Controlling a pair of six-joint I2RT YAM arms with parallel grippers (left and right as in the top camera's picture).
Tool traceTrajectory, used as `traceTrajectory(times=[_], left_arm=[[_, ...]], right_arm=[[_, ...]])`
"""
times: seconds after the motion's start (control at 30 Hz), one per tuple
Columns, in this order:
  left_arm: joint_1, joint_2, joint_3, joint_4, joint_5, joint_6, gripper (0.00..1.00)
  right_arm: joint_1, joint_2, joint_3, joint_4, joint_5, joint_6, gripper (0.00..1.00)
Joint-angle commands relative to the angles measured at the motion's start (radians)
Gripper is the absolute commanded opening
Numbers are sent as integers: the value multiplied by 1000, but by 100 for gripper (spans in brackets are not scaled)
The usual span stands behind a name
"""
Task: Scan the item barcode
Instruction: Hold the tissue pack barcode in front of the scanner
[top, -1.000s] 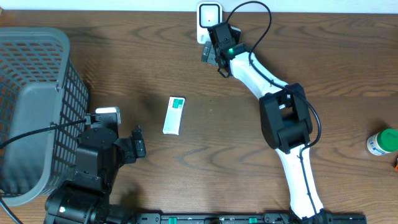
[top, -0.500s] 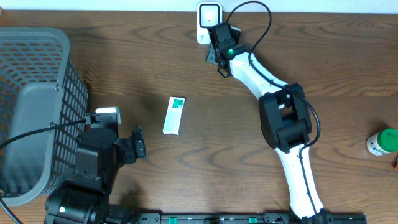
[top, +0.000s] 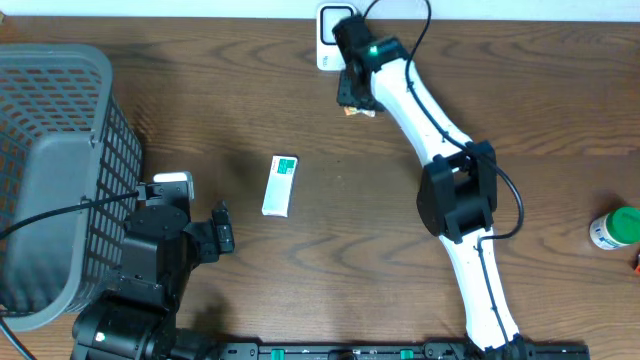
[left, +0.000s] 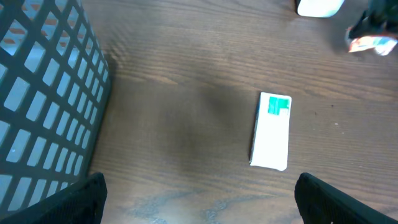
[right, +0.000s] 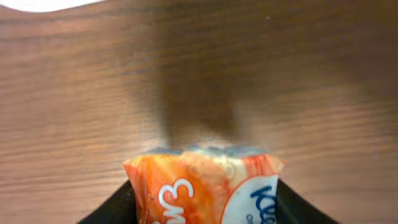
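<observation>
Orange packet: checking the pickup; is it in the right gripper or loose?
In the right gripper: the wrist view shows the orange packet wedged between both fingers.

Non-task clutter on my overhead feed: a big grey mesh basket sits on the brown wooden table. A small white carton with a green end lies flat to the right of the basket, well apart from it. Way further right of the basket, at the frame edge, there's a white bottle with a green cap — can't tell if it's upright.
</observation>
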Motion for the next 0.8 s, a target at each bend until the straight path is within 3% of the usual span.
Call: traceTrajectory(times=[0.0,0.13,0.27,0.4,0.6,0.77], left_arm=[[2,-1,5,0,-16,-6,96],[2,-1,5,0,-16,-6,96],[2,-1,5,0,-16,-6,96],[2,-1,5,0,-16,-6,96],[2,-1,5,0,-16,-6,96],[2,-1,5,0,-16,-6,96]], right_arm=[[6,-1,106,-74,-25,-35,50],[7,-1,116,-85,-66,-62,50],[6,-1,116,-6,-66,-120,41],[7,0,116,222,-64,-224,41],[6,10,92,467,29,-253,42],[5,84,65,737,38,-399,40]])
